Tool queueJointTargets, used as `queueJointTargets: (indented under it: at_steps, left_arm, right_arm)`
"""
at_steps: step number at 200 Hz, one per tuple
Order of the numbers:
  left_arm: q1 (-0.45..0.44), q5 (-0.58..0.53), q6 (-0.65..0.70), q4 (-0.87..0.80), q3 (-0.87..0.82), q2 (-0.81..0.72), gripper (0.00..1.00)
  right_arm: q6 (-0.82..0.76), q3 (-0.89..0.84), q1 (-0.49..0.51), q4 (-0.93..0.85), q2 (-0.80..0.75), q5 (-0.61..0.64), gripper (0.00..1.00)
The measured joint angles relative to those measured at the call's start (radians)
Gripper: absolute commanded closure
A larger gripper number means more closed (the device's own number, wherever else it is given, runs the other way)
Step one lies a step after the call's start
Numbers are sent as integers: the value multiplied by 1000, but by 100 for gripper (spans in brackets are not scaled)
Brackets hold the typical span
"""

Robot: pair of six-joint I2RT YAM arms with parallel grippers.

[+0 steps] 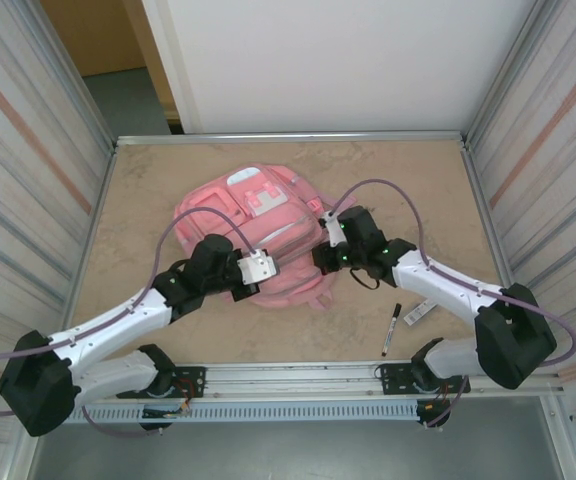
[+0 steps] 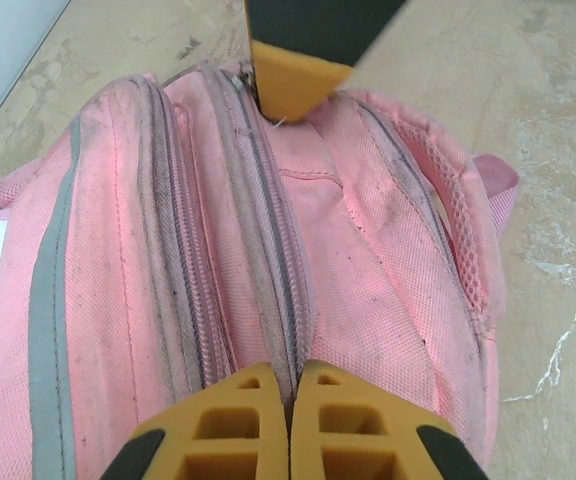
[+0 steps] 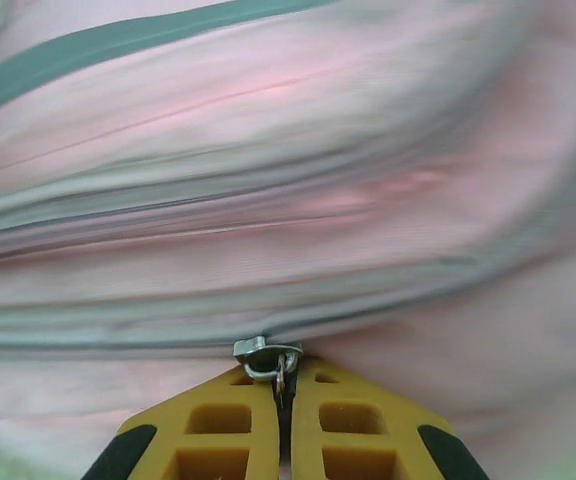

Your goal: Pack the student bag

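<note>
Tightly: left end effector (image 2: 290, 425) pinches woven student bag (image 2: 368, 250); right end effector (image 3: 286, 425), metal zip-pull (image 3: 266, 354).

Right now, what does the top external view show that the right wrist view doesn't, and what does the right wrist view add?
Top external: the whole student bag lying on the table, plus a black pen and a small pale object on the table to its right, nearer the arm bases. Right wrist: a close look at the metal zipper pull, pinched in the shut right tool. Both: the bag's pink fabric, with the right tool at it.
</note>
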Motion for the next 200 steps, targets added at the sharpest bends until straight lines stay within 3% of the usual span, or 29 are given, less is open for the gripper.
queueJointTargets:
  at_steps: [31,62,86,99,119,137,157,200]
  left_arm:
    - [26,2,-16,-7,-12,-39,100]
    - [90,-62,-123,-27,-26,-78,99]
    - [203,-96,-248,-61,-25,-88,72]
    - [268,-133,-354,-88,-26,-98,51]
    - [381,-185,-544,-116,-26,-117,39]
    - [447,-218,-707,-142,-21,-140,39]
    - [454,-198,-883,-245,23,-153,39]
    - [446,26,-1279,-364,51,-176,38]
  right_arm:
    - [10,0,-42,-9,0,1,100]
    - [-2,0,16,3,-12,19,100]
    - [-42,3,127,27,-32,71,100]
    - [-55,9,193,43,-31,93,100]
    - [-53,7,289,96,-19,108,100]
    - [-46,4,339,154,26,92,100]
    - [-25,10,363,211,125,59,100]
    - [-16,41,367,299,245,21,100]
